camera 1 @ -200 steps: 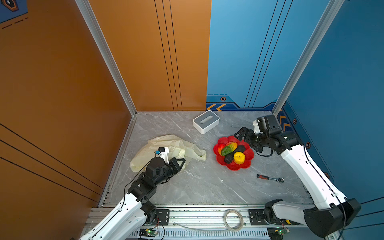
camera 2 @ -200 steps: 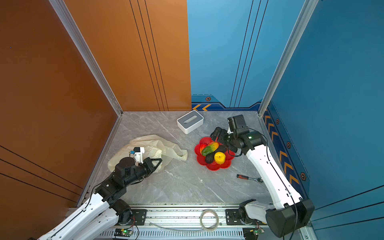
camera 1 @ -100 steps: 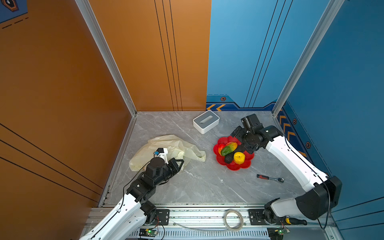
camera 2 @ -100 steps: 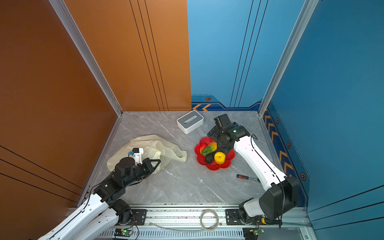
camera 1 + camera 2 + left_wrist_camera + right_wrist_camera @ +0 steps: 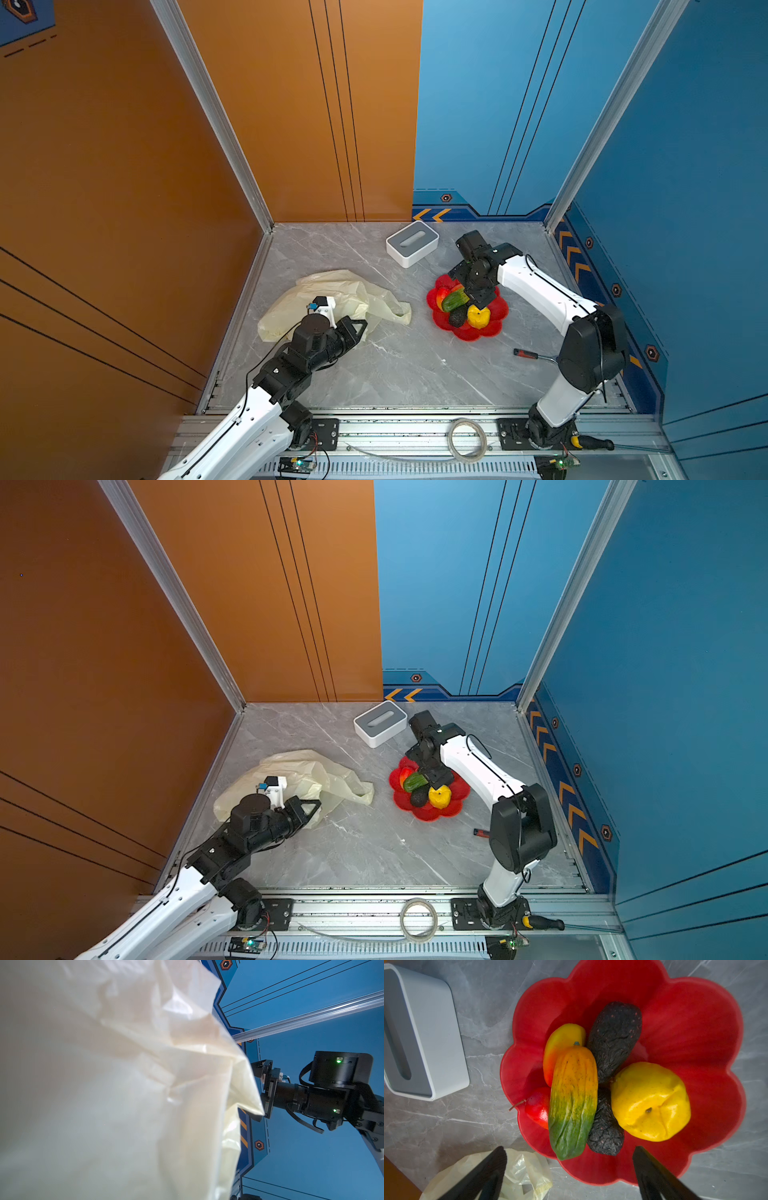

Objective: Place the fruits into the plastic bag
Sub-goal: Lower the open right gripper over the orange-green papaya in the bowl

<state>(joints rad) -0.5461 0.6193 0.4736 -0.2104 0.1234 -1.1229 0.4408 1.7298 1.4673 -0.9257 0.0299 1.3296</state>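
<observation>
**A:** Where were the fruits?

**B:** All the fruits [image 5: 457, 309] lay heaped in the red flower-shaped dish [image 5: 695, 1012] on the grey marbled worktop [image 5: 395, 365]. A long orange-and-green mango [image 5: 573, 1103] sat on top, touching a dark avocado [image 5: 614, 1039] and a small red fruit. None was in the plastic bag [image 5: 332, 291]. It lay crumpled near the dish, clear of its rim, on the left arm's side.

**A:** And the arms?

**B:** The right arm's fingers [image 5: 492, 1167] hung spread wide and empty above the dish, over the mango's green end. The left arm's fingers [image 5: 353, 321] were pressed together at the bag's edge and seemed to pinch the film. The left wrist view showed film raised close to the lens.

**A:** Which step was that?

**B:** The first pick, I judged. The next move called for lowering the spread fingers, closing them across the mango's narrow width and lifting it clear of the rim. The bag's mouth also needed holding open.
</observation>
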